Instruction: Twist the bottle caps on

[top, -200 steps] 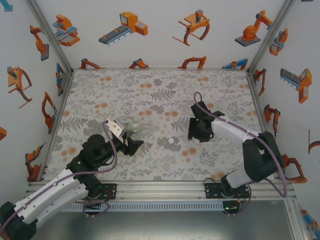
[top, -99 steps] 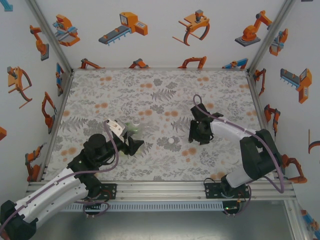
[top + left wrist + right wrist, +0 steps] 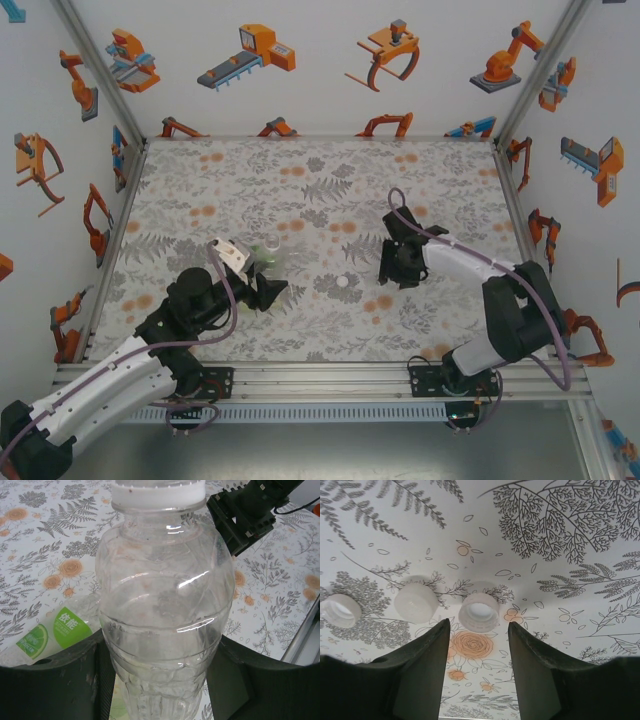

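My left gripper (image 3: 160,652) is shut on a clear unlabelled bottle (image 3: 165,595), its dark fingers (image 3: 60,680) pressing both sides of the lower body. A white cap (image 3: 157,492) sits on that bottle's neck. A green-labelled bottle (image 3: 55,630) lies on the table behind it, to the left. My right gripper (image 3: 477,627) hangs open just above the table, with an upturned white cap (image 3: 479,611) just beyond its fingertips. Two more caps (image 3: 416,603) (image 3: 340,611) lie to the left of it. From above, the left gripper (image 3: 267,291) and right gripper (image 3: 393,272) flank one cap (image 3: 345,283).
The floral table cover (image 3: 320,190) reaches back to the white walls with robot pictures. An aluminium rail (image 3: 330,375) runs along the near edge by the arm bases. In the left wrist view the right gripper (image 3: 245,515) hangs just past the bottle's cap.
My right gripper's jaws have drawn a little closer together and it has shifted slightly over the caps. The left arm and its bottle have stayed put.
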{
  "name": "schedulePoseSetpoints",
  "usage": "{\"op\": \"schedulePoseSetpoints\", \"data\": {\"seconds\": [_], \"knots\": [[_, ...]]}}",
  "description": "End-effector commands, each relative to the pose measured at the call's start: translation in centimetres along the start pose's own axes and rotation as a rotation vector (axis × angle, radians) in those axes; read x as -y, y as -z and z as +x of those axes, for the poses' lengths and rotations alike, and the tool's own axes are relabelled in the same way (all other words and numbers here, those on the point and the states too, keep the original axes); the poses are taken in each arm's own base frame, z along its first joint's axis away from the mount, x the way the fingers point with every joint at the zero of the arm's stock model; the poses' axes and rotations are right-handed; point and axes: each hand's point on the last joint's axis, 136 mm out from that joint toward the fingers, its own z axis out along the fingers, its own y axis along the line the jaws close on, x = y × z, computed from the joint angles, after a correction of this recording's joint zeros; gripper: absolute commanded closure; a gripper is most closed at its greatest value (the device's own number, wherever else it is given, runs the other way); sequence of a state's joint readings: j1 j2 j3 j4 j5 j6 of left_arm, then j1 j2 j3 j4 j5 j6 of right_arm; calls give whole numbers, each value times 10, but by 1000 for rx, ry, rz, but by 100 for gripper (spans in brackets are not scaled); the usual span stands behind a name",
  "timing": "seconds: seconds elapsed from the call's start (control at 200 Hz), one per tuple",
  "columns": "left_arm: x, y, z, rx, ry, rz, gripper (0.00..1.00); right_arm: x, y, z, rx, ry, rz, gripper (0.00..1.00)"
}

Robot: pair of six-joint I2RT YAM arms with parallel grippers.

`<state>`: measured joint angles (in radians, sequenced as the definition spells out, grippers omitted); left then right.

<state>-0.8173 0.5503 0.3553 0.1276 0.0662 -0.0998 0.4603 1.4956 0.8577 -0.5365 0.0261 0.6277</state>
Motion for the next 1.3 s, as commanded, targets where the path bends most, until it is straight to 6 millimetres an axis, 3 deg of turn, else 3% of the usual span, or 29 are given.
{"op": "schedulePoseSetpoints", "data": {"seconds": [0.0, 0.881, 1.297], "knots": [[-2, 3, -22, 70, 11, -11, 100, -5, 14, -13, 41, 9, -19, 52], [-3, -2, -21, 64, 10, -16, 100, -5, -1, -9, 5, 18, -11, 56], [-3, -1, -20, 63, 11, -20, 100, -10, 15, -20, 43, 24, -21, 56]]}}
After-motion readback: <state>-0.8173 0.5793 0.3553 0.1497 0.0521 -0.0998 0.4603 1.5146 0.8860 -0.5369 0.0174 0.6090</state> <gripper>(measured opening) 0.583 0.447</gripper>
